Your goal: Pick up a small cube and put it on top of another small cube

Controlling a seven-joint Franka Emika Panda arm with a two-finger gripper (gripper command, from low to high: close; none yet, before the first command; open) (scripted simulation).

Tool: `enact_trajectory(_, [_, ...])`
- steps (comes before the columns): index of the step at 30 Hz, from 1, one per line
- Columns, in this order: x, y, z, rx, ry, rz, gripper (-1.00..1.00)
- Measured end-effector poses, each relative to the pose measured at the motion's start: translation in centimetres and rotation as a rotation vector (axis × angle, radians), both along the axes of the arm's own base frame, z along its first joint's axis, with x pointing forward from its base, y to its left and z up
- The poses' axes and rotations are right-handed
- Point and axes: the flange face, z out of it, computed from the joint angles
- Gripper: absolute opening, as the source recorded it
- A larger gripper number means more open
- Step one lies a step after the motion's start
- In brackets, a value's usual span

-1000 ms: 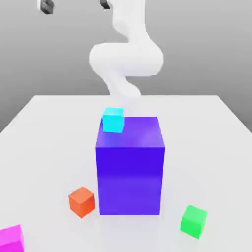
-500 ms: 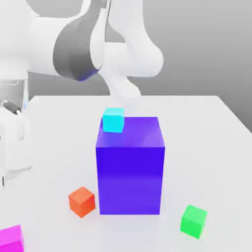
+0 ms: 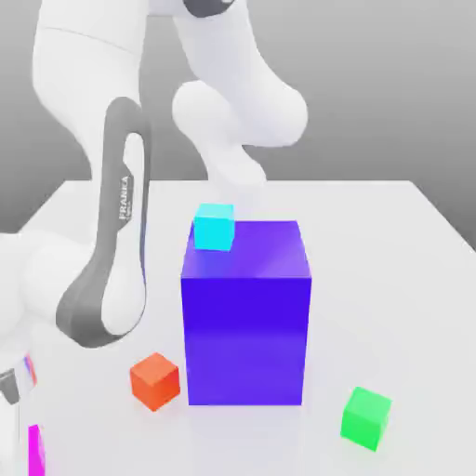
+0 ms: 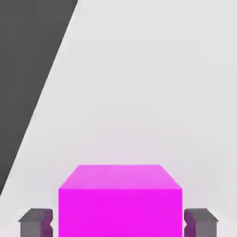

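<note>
The small magenta cube [image 4: 119, 203] sits on the white table between my gripper [image 4: 118, 223], whose two grey fingertips [image 4: 35, 222] stand just clear of its opposite sides. In the exterior view my white arm [image 3: 102, 279] reaches down to the front of the exterior view's left. Only a thin magenta strip of the cube [image 3: 35, 451] shows beside the hand there. The other small cube, the green one [image 3: 365, 418], rests on the table at the front of the exterior view's right, far from the gripper.
A big blue block [image 3: 246, 325] stands mid-table with a cyan cube [image 3: 214, 227] on its top back corner. An orange cube [image 3: 154, 380] lies just beside the block's front on the exterior view's left. The table's edge [image 4: 44, 92] runs close to the magenta cube.
The arm has swung down from high at the back to the front of the exterior view's left, over the magenta cube. The fingers have come in around that cube.
</note>
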Motion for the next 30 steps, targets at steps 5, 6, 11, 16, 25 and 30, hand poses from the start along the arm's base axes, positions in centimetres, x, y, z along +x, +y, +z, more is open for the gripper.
enact_trajectory(5, [0.0,-0.1,2.2,0.0,0.0,-0.001,-1.0])
enact_trajectory(6, [0.0,0.0,3.6,0.001,0.0,-0.001,-1.0])
enact_trajectory(11, [2.2,9.8,7.2,0.019,-0.011,0.282,-1.0])
enact_trajectory(16, [1.8,22.4,8.9,0.028,-0.016,0.66,-1.0])
enact_trajectory(25, [-5.4,43.0,6.1,-0.001,0.0,1.372,-1.0])
enact_trajectory(30, [-5.7,43.5,5.1,-0.001,0.001,1.393,1.0])
